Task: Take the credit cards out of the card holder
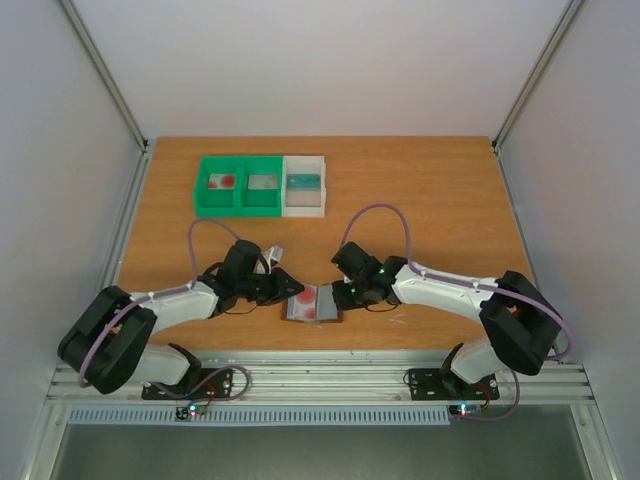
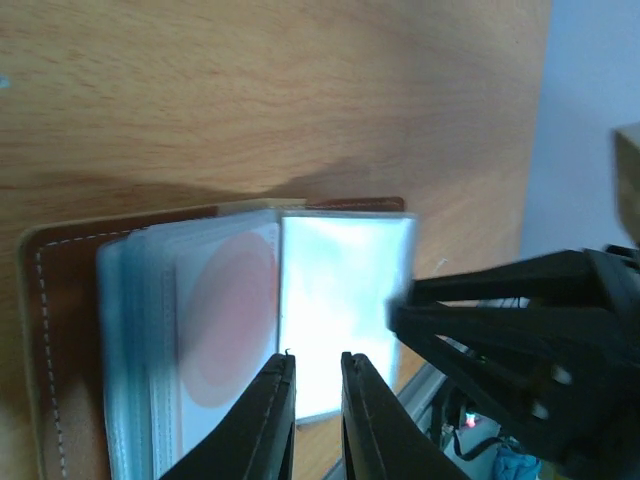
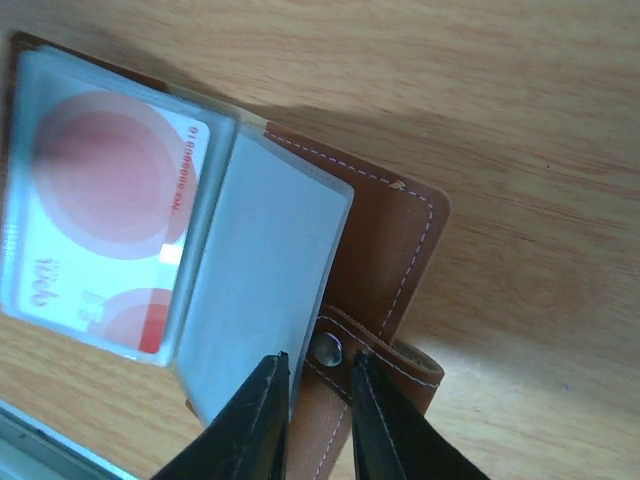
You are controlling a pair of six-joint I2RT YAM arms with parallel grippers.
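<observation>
My left gripper (image 2: 317,365) stood narrow, with a slim gap between its fingers, low over the open card holder (image 2: 70,300) at the near edge of its clear sleeves. A shiny empty sleeve (image 2: 340,300) showed through that gap; I could not tell whether my fingers touched it. Just left of them, a card (image 2: 225,320) with a big red circle sat inside the stacked sleeves.

My right gripper (image 3: 318,365) was narrow too, fingers a little apart and holding nothing. It hung over the holder's other side, the round snap stud (image 3: 325,348) right at its fingertips and the strap tab (image 3: 400,370) just beside it. The two grippers faced each other closely across the holder.

The holder lay flat and spread open on the wooden counter (image 3: 450,80), brown leather down, near the front edge between my arms. Well beyond it, toward the back, a green bin (image 1: 238,185) and a white bin (image 1: 303,185) stood touching side by side.
</observation>
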